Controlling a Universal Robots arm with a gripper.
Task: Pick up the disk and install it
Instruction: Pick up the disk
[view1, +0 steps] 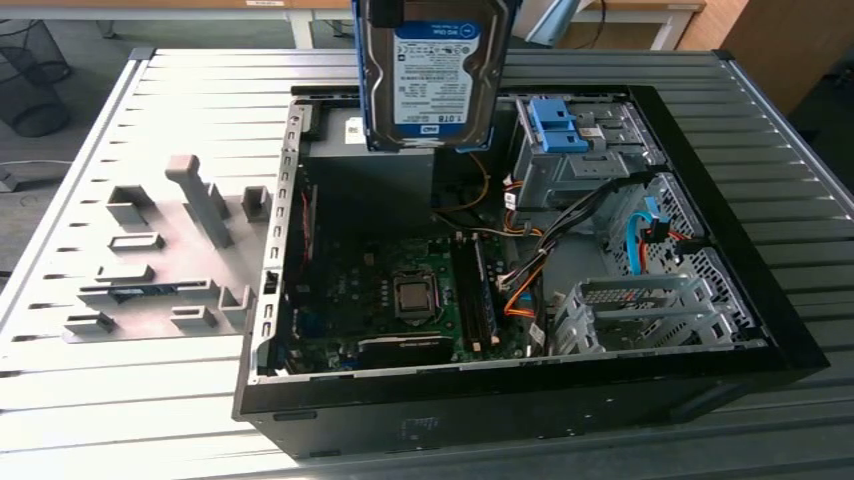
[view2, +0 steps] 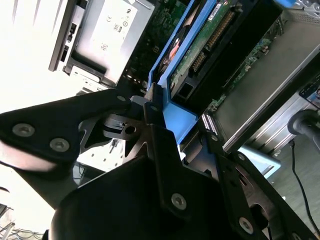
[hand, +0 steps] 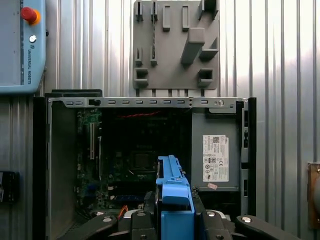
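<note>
You found the disk (view1: 434, 75), a flat rectangular silver metal hard drive with a white-and-blue label and blue plastic rails, hanging upright in the air above the open black computer case (view1: 747, 335). Its label faced the exterior camera. It touched neither the case nor the ribbed grey metal worktop (view1: 134, 400).

The claw (hand: 175, 215) was closed on the disk. In the first wrist view you saw one black finger (hand: 149, 212) on each side of the blue rail, pressed against it. In the second wrist view the disk's green circuit-board side (view2: 210, 40) faced you.

Inside the case, below the disk, lay the green motherboard (view1: 400, 290). A dark grey box with a small white sticker (hand: 215, 150) sat in one corner. A bright blue plastic latch (view1: 554, 125) stood on the silver drive cage, just beside the disk on the exterior view's right. A grey fixture plate with raised blocks (view1: 174, 250) lay on the worktop beside the case, on the exterior view's left.
</note>
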